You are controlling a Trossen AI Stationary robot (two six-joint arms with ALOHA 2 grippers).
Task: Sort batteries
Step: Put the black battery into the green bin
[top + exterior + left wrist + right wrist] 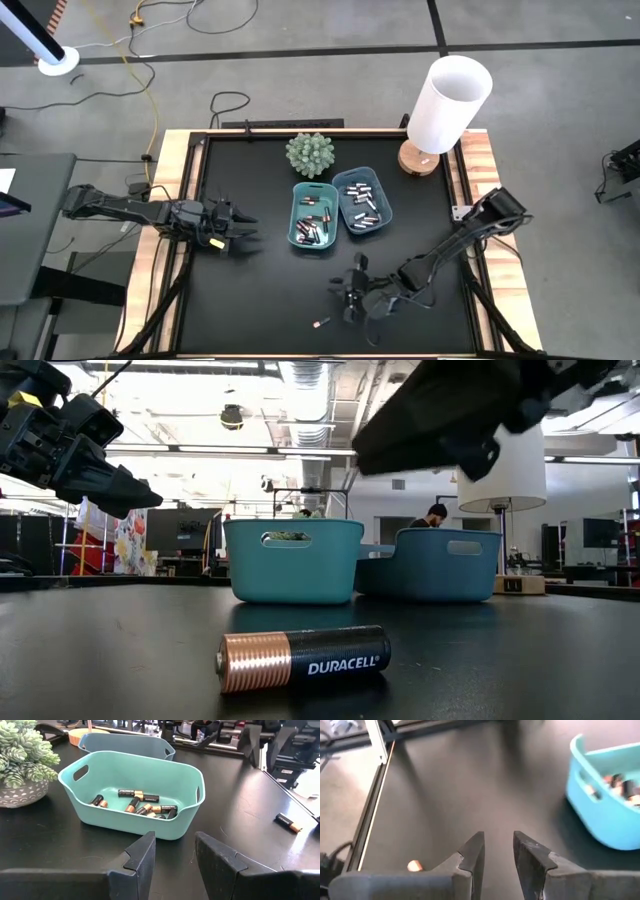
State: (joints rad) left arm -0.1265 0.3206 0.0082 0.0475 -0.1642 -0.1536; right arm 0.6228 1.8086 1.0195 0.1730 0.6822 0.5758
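Batteries (137,805) piled in 2 trays; 1 battery (303,657) loose on table.

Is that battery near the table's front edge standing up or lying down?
Lying down. The lone battery rests on its side on the black table, copper end and printed label sideways, outside both trays.

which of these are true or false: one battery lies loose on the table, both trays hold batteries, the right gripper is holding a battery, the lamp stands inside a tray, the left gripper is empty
1. One battery lies loose on the table: true.
2. Both trays hold batteries: true, the left tray and right tray each contain some.
3. The right gripper is holding a battery: false, it is open and empty.
4. The lamp stands inside a tray: false, it stands at the table's far right corner.
5. The left gripper is empty: true.
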